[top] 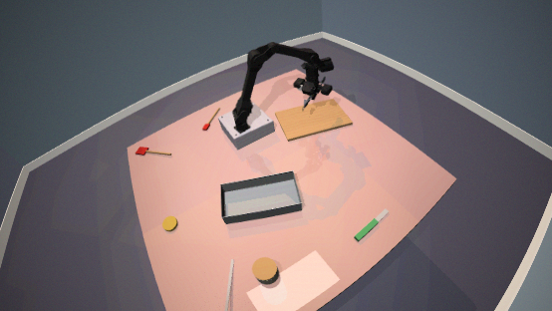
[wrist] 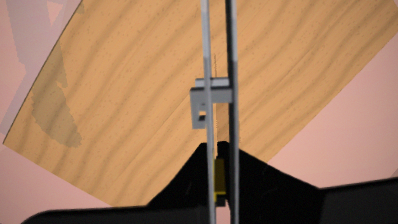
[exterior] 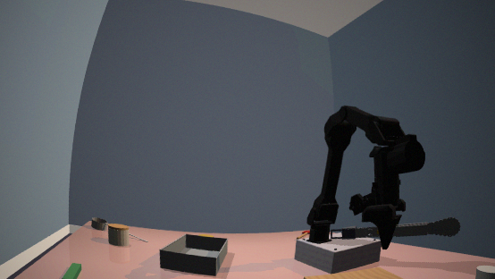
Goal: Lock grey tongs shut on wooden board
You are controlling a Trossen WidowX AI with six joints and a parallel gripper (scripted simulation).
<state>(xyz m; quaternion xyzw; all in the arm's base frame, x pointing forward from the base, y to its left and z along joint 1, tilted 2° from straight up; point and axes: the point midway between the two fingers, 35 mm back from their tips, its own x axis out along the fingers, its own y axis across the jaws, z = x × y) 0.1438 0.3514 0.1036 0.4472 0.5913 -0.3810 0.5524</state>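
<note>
The grey tongs [top: 306,104] [exterior: 415,229] [wrist: 206,40] hang nearly level in the air over the wooden board [top: 314,122] [exterior: 353,275] [wrist: 125,100]. In the exterior view their scalloped tips are at the right, slightly higher than the looped end at the left. In the wrist view their two arms run nearly parallel with a narrow gap, and a small grey bracket sits across them. My gripper [exterior: 387,241] [wrist: 213,150] is shut on the tongs. The lock inside the hinge is hidden. The roasting tin [top: 261,214] [exterior: 188,263] holds no tongs.
The robot's base [top: 254,132] [exterior: 332,259] stands beside the board. Two red spatulas [top: 141,151] [top: 206,127] lie beyond it. A green-handled tool [top: 367,230], a yellow disc [top: 169,223] and a wooden-lidded jar [top: 265,268] [exterior: 118,235] are farther off. A white cylinder [exterior: 486,273] shows at right.
</note>
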